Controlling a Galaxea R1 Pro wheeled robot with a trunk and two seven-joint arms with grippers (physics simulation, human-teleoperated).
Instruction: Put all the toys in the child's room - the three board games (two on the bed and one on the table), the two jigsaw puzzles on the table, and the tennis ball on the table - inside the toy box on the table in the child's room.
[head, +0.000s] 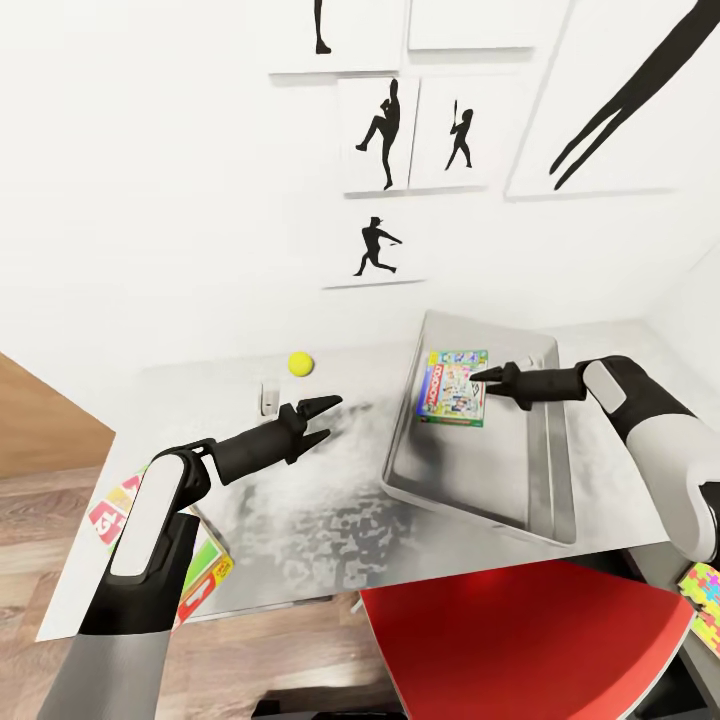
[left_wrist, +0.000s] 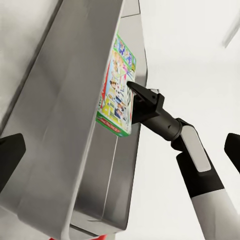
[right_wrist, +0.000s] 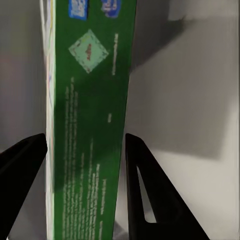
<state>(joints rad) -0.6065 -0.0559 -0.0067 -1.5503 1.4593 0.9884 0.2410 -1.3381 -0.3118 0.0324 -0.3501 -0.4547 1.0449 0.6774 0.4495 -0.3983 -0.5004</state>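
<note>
A colourful board game (head: 453, 388) with a green edge (right_wrist: 90, 100) is held over the far part of the metal toy box (head: 540, 500) on the table. My right gripper (head: 480, 377) is shut on the game's right edge, one finger on each face. In the left wrist view the game (left_wrist: 119, 90) hangs tilted just inside the box wall (left_wrist: 65, 125). The yellow tennis ball (head: 300, 363) rests on the table near the wall. My left gripper (head: 322, 420) hovers open and holds nothing, a little in front of the ball and left of the box.
Colourful boxes (head: 115, 510) (head: 205, 580) lie at the table's left front corner, partly behind my left arm. A bright jigsaw-patterned box (head: 705, 600) shows at the lower right. A red chair (head: 520, 640) stands against the front edge. A small white object (head: 268, 397) sits near the ball.
</note>
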